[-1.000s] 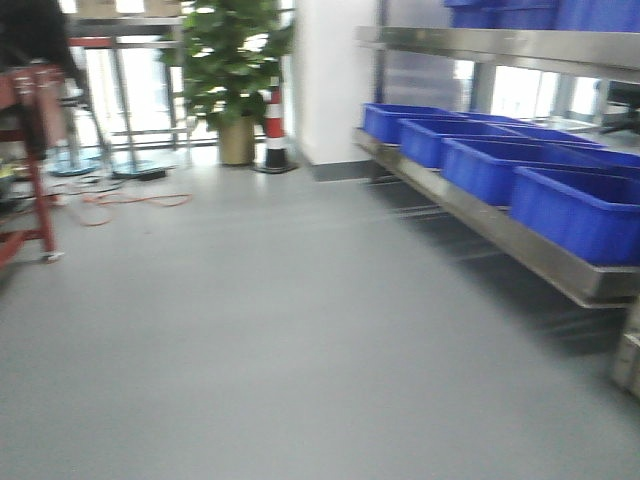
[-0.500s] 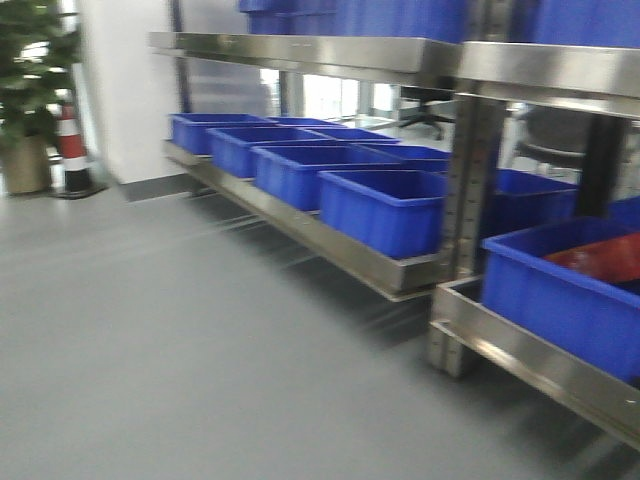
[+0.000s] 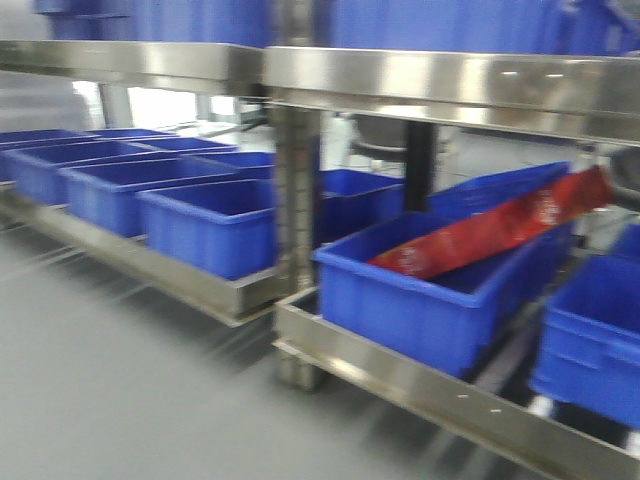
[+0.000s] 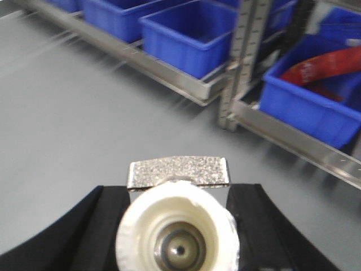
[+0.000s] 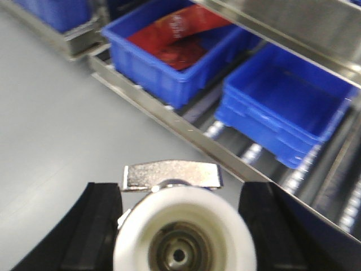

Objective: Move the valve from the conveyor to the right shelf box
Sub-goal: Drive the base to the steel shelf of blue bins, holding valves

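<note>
My left gripper (image 4: 177, 192) clamps a valve (image 4: 178, 243). Its round white end with a dark metal bore faces the camera, and its rough silver handle lies flat on top. My right gripper (image 5: 179, 189) grips a second valve (image 5: 180, 240) posed alike. An open-topped blue box (image 5: 282, 107) sits on the lowest steel shelf (image 5: 169, 121).

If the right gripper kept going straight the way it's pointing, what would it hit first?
Carrying the valve, the right gripper would probably meet the lower shelf's steel front rail first, before the empty blue box; depth is unclear.
</note>
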